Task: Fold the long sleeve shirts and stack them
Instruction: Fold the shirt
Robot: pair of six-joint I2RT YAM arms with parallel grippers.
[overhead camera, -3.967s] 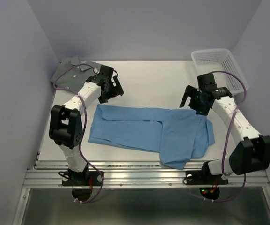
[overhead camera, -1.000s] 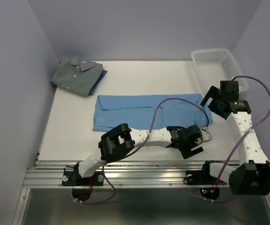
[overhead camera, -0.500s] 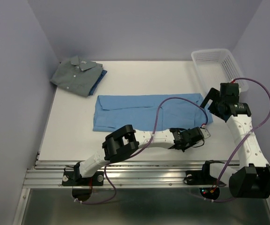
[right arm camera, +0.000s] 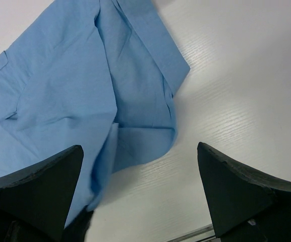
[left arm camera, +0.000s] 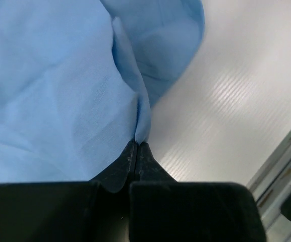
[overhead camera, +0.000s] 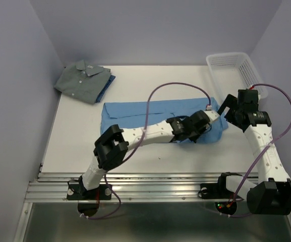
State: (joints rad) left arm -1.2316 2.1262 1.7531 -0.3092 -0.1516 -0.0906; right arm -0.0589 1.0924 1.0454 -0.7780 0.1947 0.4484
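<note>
At the upper left of the overhead view, the grey-green shirt (overhead camera: 82, 80) sits folded, collar showing, on top of the darker blue shirt (overhead camera: 110, 80), whose edge peeks out on its right side. Across to the middle of the tabletop (overhead camera: 160, 80): the light sky-blue shirt (overhead camera: 135, 113) lies in a long band, smooth along its left half, rumpled and doubled over at its right end. Here's the action. The left fingers (left arm camera: 121, 171) are pressed together on a thin ridge of that blue cloth, pinching it up near the garment's lower right edge. To fold this well, I'd carry the pinched edge low and level toward the left end so the layer lays flat rather than bunching, and match the edges before letting go. Further right, the right fingers (right arm camera: 39, 181) hover over the shirt's rounded right end, spread wide, holding nothing. Far upper right, the white mesh basket (overhead camera: 226, 55) stands apart.
</note>
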